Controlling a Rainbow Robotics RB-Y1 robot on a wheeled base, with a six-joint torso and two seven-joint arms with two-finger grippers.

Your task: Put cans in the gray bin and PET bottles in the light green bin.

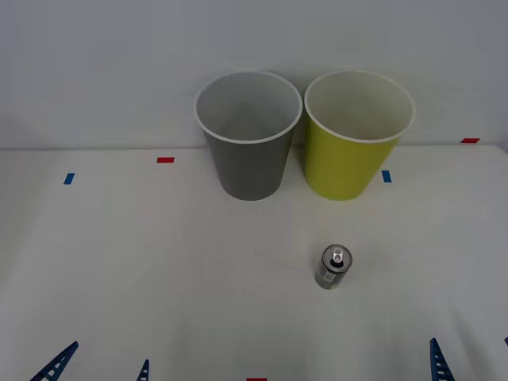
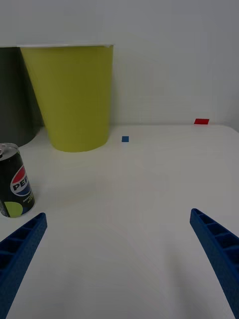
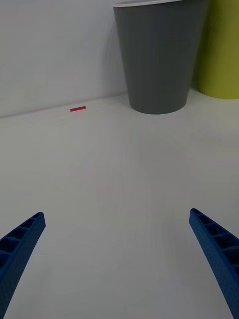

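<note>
You have a white table (image 1: 159, 262) in front of you, and at its far side, against the pale wall, two bins stand upright side by side, their rims nearly touching. The gray bin (image 1: 248, 143) is on the left, the green bin (image 1: 354, 143) on the right; both show pale insides with nothing to be seen in them.

Your two grippers hover above the near edge of the table. The left gripper (image 1: 99, 365) is at the near left with its blue fingers (image 3: 20, 249) spread wide apart, holding nothing; its wrist camera looks across bare table toward the gray bin (image 3: 157, 55), with a slice of the green bin (image 3: 221, 50) beside it. The right gripper (image 1: 472, 361) is at the near right, fingers (image 2: 219, 249) likewise wide apart and holding nothing.

The can (image 1: 333, 267) stands upright on the table, nearer to you than the bins and roughly in front of the green one, well apart from both. From the right wrist you see the can (image 2: 14, 182) just beyond one fingertip, not touching it.

Small red (image 1: 165, 159) and blue (image 1: 69, 178) tape marks dot the table.
</note>
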